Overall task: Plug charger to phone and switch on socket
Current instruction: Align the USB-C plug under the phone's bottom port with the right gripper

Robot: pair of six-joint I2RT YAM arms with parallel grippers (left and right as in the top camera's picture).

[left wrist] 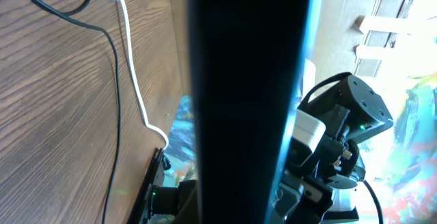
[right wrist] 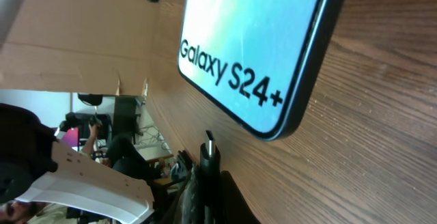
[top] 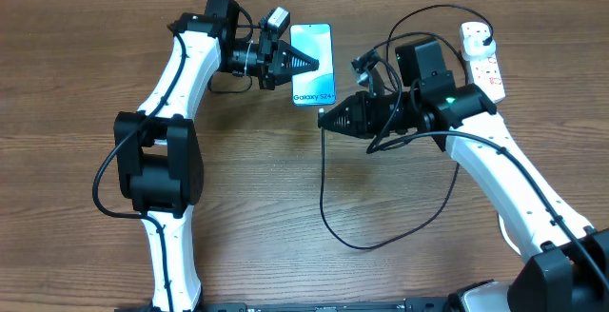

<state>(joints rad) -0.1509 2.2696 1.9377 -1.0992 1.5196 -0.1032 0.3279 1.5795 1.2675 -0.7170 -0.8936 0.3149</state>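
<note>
The phone [top: 311, 65] is held up above the wooden table at the back centre, its teal screen reading "Galaxy S24+". My left gripper [top: 312, 63] reaches in from the left and is shut on the phone's left side. In the left wrist view the phone [left wrist: 246, 80] is a dark band hiding the fingers. My right gripper [top: 326, 118] is shut on the charger connector [right wrist: 209, 143], whose tip sits just short of the phone's bottom edge [right wrist: 273, 125]. The black cable [top: 328, 217] loops toward the front and back to the socket [top: 483, 60] at the far right.
A white plug [top: 479, 36] sits in the power strip's far end. The strip's white lead [left wrist: 133, 80] and the black cable [left wrist: 113, 80] run across the table in the left wrist view, where the right arm [left wrist: 341, 135] also shows.
</note>
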